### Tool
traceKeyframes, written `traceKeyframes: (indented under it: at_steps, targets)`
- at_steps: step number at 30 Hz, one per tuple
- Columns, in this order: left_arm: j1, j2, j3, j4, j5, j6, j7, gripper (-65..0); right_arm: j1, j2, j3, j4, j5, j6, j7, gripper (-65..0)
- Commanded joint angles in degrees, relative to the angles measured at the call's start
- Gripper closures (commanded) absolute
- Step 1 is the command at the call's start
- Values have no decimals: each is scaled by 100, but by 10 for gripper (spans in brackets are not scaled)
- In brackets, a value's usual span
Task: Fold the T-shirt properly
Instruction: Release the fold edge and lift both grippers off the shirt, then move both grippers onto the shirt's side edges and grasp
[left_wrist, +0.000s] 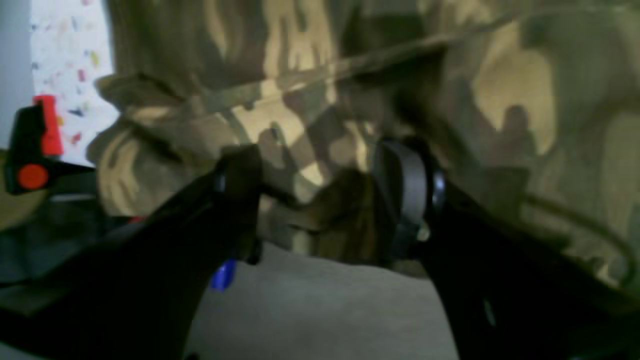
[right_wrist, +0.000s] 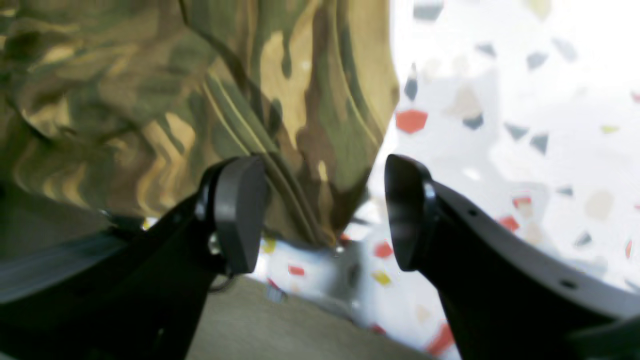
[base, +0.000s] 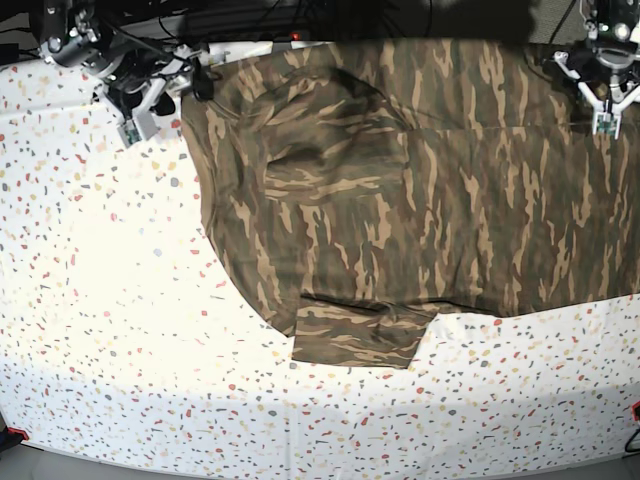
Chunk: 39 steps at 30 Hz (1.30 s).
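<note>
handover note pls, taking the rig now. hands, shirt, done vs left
Left hand: open, well above the shirt near its far edge; cloth shows between the fingers, no grip made.
Right hand: open, a corner of the shirt hangs between the fingers, not pinched.
Shirt: spread mostly flat on the speckled table, its far edge toward the arms, one sleeve sticking out on the near side. The part near the right hand is rumpled.
Done: one layer looks laid over along the far side; hard to confirm.
Left: grip the edge with both hands, make the folds, tuck the sleeve.
</note>
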Motion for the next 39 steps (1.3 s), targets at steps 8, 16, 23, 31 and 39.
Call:
traceKeyframes:
  at_steps: [8,16,23,31,39]
  targets:
    - [15,-50,-37,85,-107,-72,-127,-343,1141,59,-1469,-42,-59,35,481,-375]
    - [11,-26,-37,85,-107,-76,-280,-343,1943,63,-3230,-1226,-1609,-909,568,-375]
    - [-345,306,-33,85,-518,-643,-463,-343,1917,66,-2555,-1705,-2485,-1388,595,-375]
    - [-763,927,-31,85,-772,-1342,-496,-343,1812,87,-1464,-1705,-2544,-1384,413,-375]
    - [-767,1073,144,85,-769,-1534,-680,-343,1443,114,-898,-1705,-2549,-1379,402,-375]
